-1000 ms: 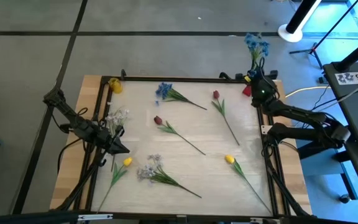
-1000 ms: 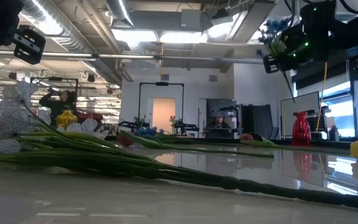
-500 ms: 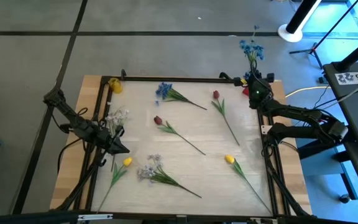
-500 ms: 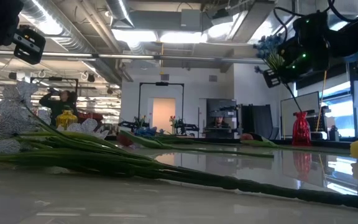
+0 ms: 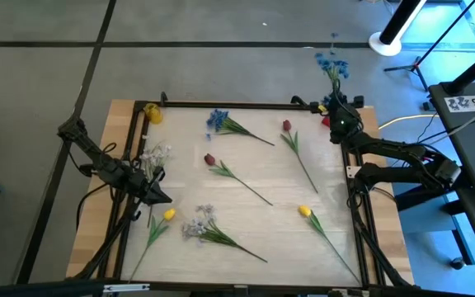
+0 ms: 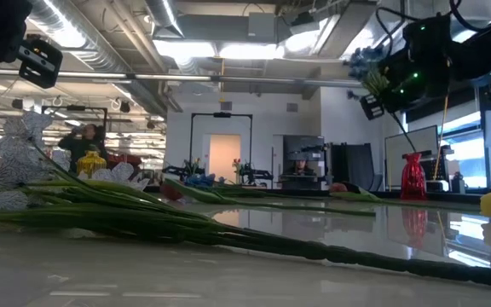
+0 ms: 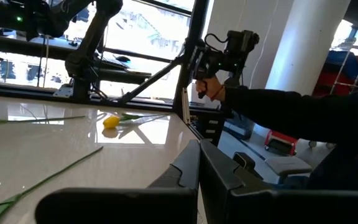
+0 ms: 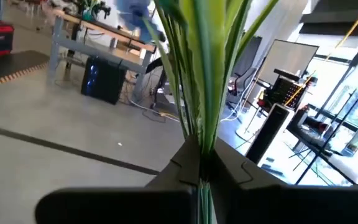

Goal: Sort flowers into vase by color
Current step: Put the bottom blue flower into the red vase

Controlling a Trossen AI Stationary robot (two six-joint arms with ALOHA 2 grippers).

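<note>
Now | table point(image 5: 254, 177): blue flowers point(image 5: 218, 120) 1 | red 2 | yellow 2 | white 2

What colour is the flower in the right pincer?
Blue flower, gripped by the right pincer; clearest in the high view.

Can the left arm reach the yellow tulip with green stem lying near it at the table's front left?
Probably yes. The left gripper, shut and empty, hovers right beside the yellow tulip, with nothing between them.
</note>
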